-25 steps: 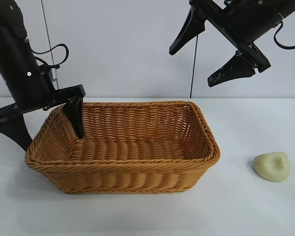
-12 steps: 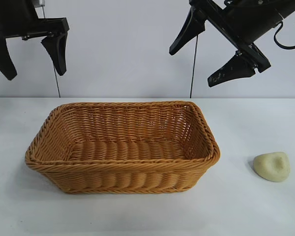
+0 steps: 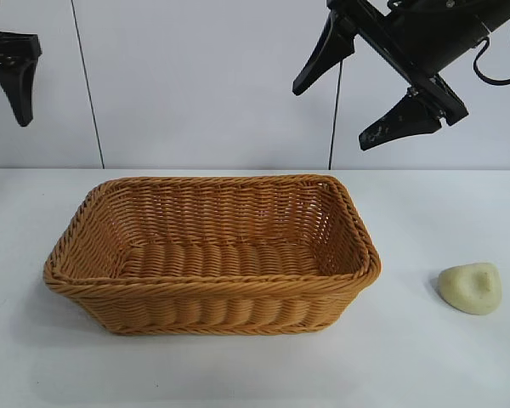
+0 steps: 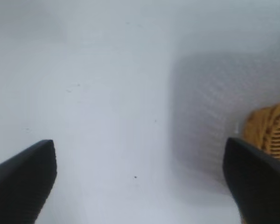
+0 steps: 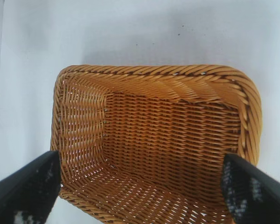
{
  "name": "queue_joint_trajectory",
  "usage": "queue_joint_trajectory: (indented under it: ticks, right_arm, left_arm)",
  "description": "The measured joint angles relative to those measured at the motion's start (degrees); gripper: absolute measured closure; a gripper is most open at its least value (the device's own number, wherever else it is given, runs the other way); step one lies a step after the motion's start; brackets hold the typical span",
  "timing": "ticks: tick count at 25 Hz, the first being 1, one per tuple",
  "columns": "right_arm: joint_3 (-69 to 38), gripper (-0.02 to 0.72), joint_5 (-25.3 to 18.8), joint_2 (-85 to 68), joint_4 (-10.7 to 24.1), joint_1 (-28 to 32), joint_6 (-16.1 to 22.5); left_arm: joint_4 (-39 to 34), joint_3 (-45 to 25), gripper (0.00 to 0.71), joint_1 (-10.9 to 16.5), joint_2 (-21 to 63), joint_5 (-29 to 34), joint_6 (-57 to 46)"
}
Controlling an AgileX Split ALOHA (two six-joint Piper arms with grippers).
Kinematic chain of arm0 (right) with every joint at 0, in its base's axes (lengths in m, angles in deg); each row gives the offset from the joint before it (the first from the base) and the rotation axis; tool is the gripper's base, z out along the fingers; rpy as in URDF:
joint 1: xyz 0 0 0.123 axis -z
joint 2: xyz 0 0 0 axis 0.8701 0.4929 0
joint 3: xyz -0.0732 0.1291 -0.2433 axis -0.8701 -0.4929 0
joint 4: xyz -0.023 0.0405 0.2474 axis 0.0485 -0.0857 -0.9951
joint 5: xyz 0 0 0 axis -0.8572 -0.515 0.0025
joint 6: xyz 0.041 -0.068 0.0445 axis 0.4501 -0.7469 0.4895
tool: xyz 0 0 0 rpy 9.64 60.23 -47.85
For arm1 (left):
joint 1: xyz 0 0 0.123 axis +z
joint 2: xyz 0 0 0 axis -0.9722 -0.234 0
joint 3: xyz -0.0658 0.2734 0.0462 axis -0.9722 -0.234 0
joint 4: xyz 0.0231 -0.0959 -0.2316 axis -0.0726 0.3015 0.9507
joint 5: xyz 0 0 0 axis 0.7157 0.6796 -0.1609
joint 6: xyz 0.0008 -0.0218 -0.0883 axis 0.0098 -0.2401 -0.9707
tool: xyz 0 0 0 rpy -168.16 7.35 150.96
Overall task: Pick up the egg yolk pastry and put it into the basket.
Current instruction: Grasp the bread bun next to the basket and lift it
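The egg yolk pastry (image 3: pixel 470 288) lies on the white table (image 3: pixel 425 357), well to the right of the basket (image 3: pixel 212 255) and apart from it. The right gripper (image 3: pixel 365 89) hangs high above the basket's right end, fingers spread wide, holding nothing. The left gripper (image 4: pixel 140 179) is up at the far left, above bare table just beside the basket's corner, its fingers spread too.

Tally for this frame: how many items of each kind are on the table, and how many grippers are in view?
Wicker basket: 1
Egg yolk pastry: 1
Grippers: 2, left gripper and right gripper, both open and holding nothing
Total: 4
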Motion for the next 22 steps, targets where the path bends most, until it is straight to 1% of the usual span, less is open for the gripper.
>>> queue_joint_trajectory:
  ticks: [2,5,10,14,22]
  right_arm:
    - [0.0,0.039,0.0,0.0,0.0,0.0,0.0]
    - [0.0,0.039,0.0,0.0,0.0,0.0,0.0]
    - [0.0,0.039,0.0,0.0,0.0,0.0,0.0]
    - [0.0,0.039,0.0,0.0,0.0,0.0,0.0]
    - [0.0,0.039,0.0,0.0,0.0,0.0,0.0]
  left_arm:
    - [-0.1,0.0,0.014,0.6,0.0,0.0,0.4]
    - [-0.1,-0.6,0.014,0.8,0.6,0.0,0.8]
    - [-0.1,-5.8,0.014,0.8,6.3,0.0,1.6]
    - [-0.1,-13.5,0.014,0.8,15.0,0.0,1.8]
    - [-0.1,-35.2,0.014,0.8,37.9,0.3,2.5]
